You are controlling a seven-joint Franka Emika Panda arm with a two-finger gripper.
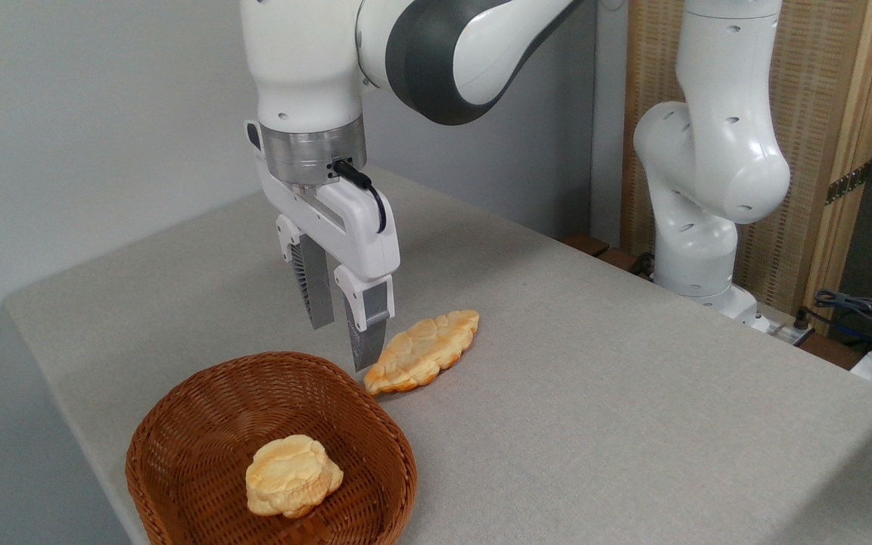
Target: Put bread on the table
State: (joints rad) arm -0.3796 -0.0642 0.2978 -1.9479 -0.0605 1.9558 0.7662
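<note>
The small, lumpy, pale yellow bun lay inside the brown woven wicker basket, so nothing of the job looked done; it had yet to be gripped, lifted out and set on the light grey-beige cloth-covered worktop. The white arm's jaws hung empty above the basket's far rim, fully open. A longer, leaf-shaped golden bread rested on the worktop just beside that rim, near the jaws, where it could be mistaken or nudged.

Plain grey wall, woven wood-framed screen at right.
</note>
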